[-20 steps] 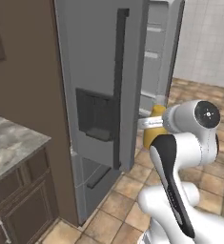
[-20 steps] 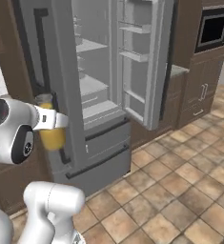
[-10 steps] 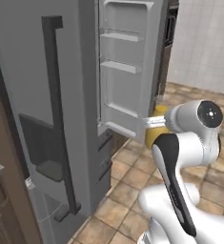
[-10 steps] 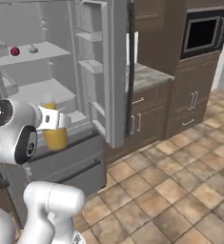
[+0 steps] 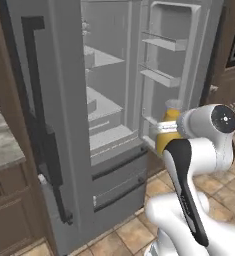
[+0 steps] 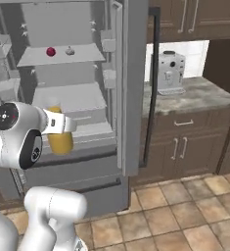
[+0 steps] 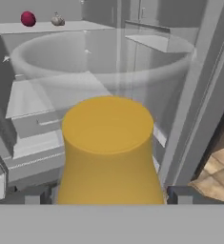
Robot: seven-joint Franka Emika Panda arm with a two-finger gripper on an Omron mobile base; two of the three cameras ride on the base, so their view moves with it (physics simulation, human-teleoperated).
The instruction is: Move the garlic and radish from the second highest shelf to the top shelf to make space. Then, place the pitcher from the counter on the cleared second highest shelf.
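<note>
Now we have the pitcher (image 7: 108, 152) clenched between the jaws (image 7: 108, 196), its orange body filling the space straight ahead of them, so the step in hand, as we judge it, is carrying it into the open fridge.

Going left to right in the hand view: the radish (image 7: 28, 19) sits far up and to the left of the jaws, and the garlic (image 7: 57, 20) lies just beside it on the right; both rest on the top shelf (image 7: 85, 26), so the first part of the task looks done. Below them, ahead of the jaws and above the pitcher's upper end, the second highest shelf (image 7: 32, 97) shows bare (seen partly through the pitcher's pale translucent rim). To the right of the jaws stand the narrow door racks (image 7: 158, 42) and the door edge.

To do this well, we should lift the pitcher until its base clears the front lip of the second highest shelf, then push forward, level, toward the middle of that slab. We keep left of the door racks and low enough not to knock the top shelf. Release only once the base rests flat, well back from the lip.

From the right base view, the counter (image 6: 195, 95) with its appliance lies well off to the right of the jaws.
</note>
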